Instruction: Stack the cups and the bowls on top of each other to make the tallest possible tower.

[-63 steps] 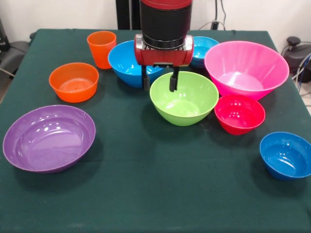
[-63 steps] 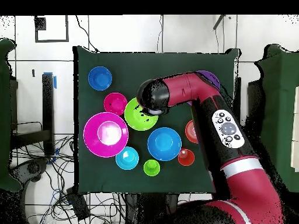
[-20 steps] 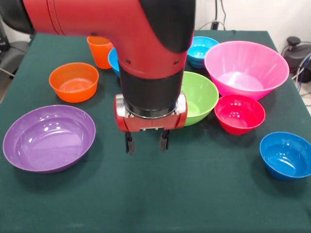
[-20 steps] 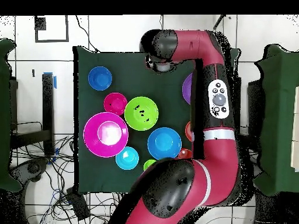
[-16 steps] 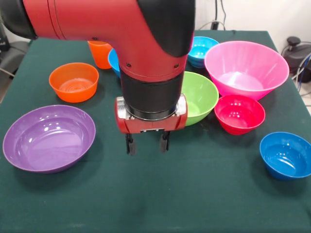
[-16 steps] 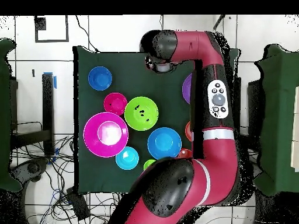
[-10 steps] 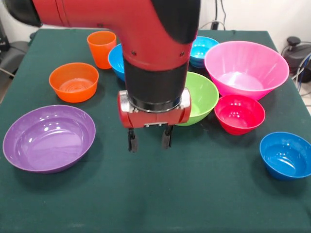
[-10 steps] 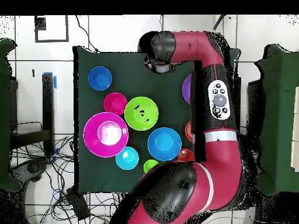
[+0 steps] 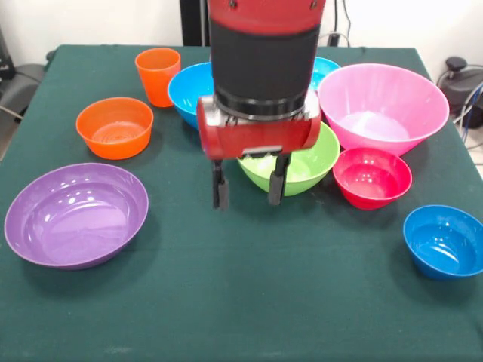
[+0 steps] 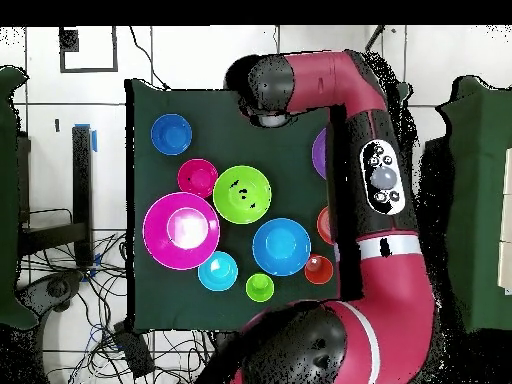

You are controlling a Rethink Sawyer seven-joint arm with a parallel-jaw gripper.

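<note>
My gripper (image 9: 247, 187) is open and empty. It hangs well above the table over bare cloth, in front of the lime green bowl (image 9: 306, 167) toward the near table edge. Around it stand the huge pink bowl (image 9: 381, 105), the small red bowl (image 9: 372, 177), a small blue bowl (image 9: 444, 241), the purple bowl (image 9: 75, 213), the orange bowl (image 9: 115, 127), the large blue bowl (image 9: 187, 90) and the orange cup (image 9: 158, 75). The arm partly hides a second small blue bowl (image 9: 324, 66). The light green cup (image 10: 260, 288) shows only in the overhead view, next to the large blue bowl (image 10: 281, 246).
The dark green table (image 9: 249, 302) has bare cloth along its near side in the front view. In the overhead view my arm (image 10: 375, 180) covers part of the purple bowl (image 10: 318, 152) and the orange bowl. Cables lie on the floor beside the table.
My gripper has moved toward the near table edge and up, away from the lime green bowl. It stays open and empty. No bowl or cup has moved.
</note>
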